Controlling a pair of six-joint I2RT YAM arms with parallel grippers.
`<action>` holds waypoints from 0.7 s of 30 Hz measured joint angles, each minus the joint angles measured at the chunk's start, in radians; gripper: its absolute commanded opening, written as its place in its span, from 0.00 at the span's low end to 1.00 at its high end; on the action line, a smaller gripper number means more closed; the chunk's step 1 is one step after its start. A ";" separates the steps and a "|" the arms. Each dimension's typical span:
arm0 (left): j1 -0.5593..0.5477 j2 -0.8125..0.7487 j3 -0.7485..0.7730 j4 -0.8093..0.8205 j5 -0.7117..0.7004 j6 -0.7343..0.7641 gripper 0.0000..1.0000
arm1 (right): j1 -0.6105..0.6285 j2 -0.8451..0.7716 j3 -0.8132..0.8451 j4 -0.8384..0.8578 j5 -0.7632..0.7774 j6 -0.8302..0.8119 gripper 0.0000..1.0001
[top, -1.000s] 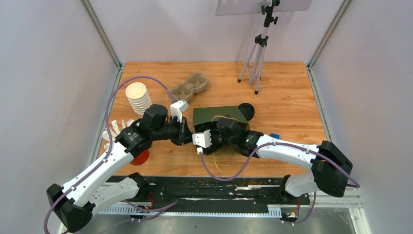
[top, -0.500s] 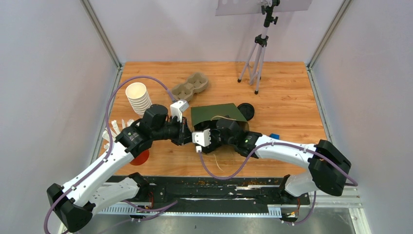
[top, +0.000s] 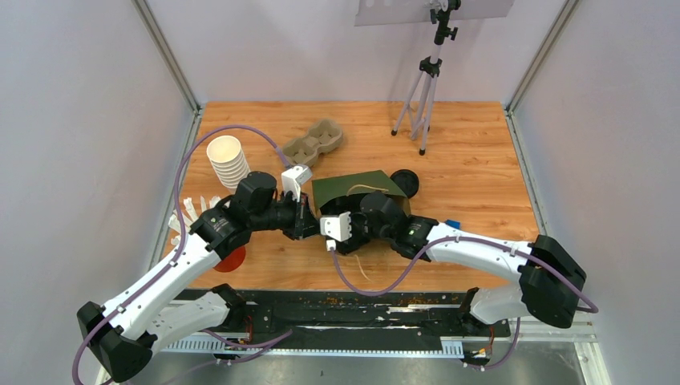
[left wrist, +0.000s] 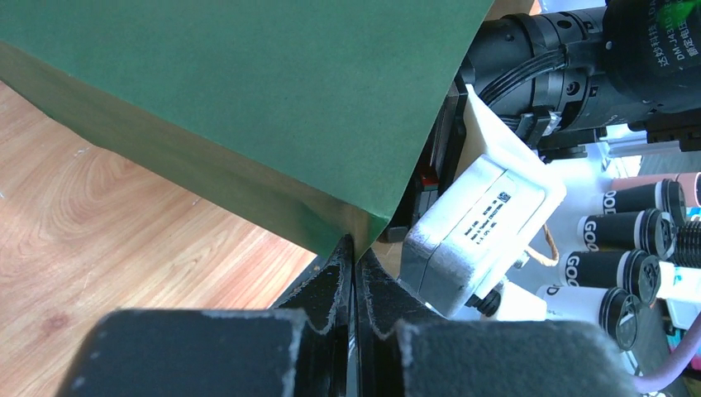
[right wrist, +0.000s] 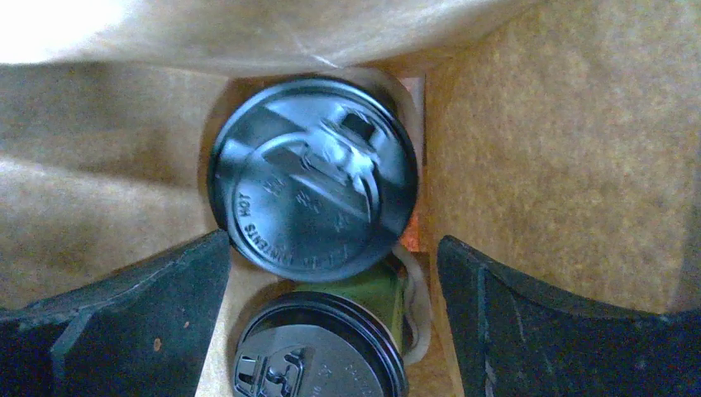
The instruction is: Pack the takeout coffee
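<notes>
Black-lidded cup (right wrist: 312, 174) inside green bag (top: 357, 188); cup stack (top: 228, 160), carrier (top: 314, 142) nearby.

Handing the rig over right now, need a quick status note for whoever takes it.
Left gripper: shut on the bag at its edge.
Right gripper: open, inside the bag, holding nothing.
Cups: green cup and second lidded cup sit side by side in the bag, lids on.
Done: both coffees bagged.
Left: probably back the right arm out, then release the bag.
</notes>
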 measured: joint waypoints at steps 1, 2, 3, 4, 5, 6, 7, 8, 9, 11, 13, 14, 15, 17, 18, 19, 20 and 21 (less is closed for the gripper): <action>0.000 0.000 0.000 0.001 0.001 0.000 0.06 | 0.000 -0.003 0.000 -0.006 -0.004 0.001 0.97; 0.000 0.000 0.000 0.002 0.002 0.000 0.06 | -0.001 -0.007 0.000 -0.013 -0.010 0.002 0.97; 0.000 0.000 0.000 0.004 0.003 -0.001 0.06 | -0.002 -0.009 0.000 -0.020 -0.016 0.003 0.98; 0.000 0.000 0.000 0.005 0.004 -0.002 0.06 | -0.002 -0.011 0.000 -0.026 -0.022 0.004 0.98; 0.000 0.000 0.000 0.005 0.004 -0.002 0.06 | -0.002 -0.011 0.001 -0.032 -0.026 0.006 0.98; 0.000 0.000 0.000 0.005 0.004 -0.003 0.06 | -0.002 -0.012 0.002 -0.038 -0.031 0.008 0.98; 0.000 0.000 0.000 0.005 0.004 -0.003 0.06 | -0.002 -0.012 0.005 -0.046 -0.035 0.011 0.98; 0.000 0.000 0.000 0.005 0.004 -0.003 0.06 | -0.002 -0.013 0.007 -0.053 -0.040 0.014 0.98; 0.000 0.000 0.000 0.005 0.004 -0.003 0.06 | -0.002 -0.013 0.011 -0.061 -0.043 0.018 0.97; 0.000 0.000 0.001 0.006 0.005 -0.003 0.06 | -0.003 -0.014 0.020 -0.077 -0.047 0.023 0.96; 0.000 0.000 0.001 0.006 0.006 -0.003 0.06 | -0.005 -0.015 0.031 -0.093 -0.051 0.028 0.96; 0.000 0.000 0.001 0.006 0.007 -0.003 0.06 | -0.005 -0.015 0.039 -0.104 -0.053 0.031 0.96; 0.000 0.000 0.002 0.006 0.007 -0.004 0.06 | -0.005 -0.017 0.045 -0.114 -0.056 0.034 0.97; 0.000 0.000 0.006 0.008 0.007 -0.004 0.06 | -0.005 -0.027 0.054 -0.134 -0.063 0.041 0.98; 0.000 0.000 0.008 0.010 0.007 -0.006 0.06 | -0.005 -0.032 0.060 -0.146 -0.066 0.044 0.98; 0.000 0.000 0.010 0.012 0.007 -0.007 0.06 | -0.005 -0.036 0.064 -0.155 -0.069 0.047 0.99; 0.000 0.000 0.010 0.015 0.007 -0.007 0.06 | -0.005 -0.040 0.069 -0.166 -0.070 0.049 0.99; 0.000 0.000 0.011 0.016 0.007 -0.008 0.06 | -0.006 -0.042 0.074 -0.174 -0.071 0.053 0.99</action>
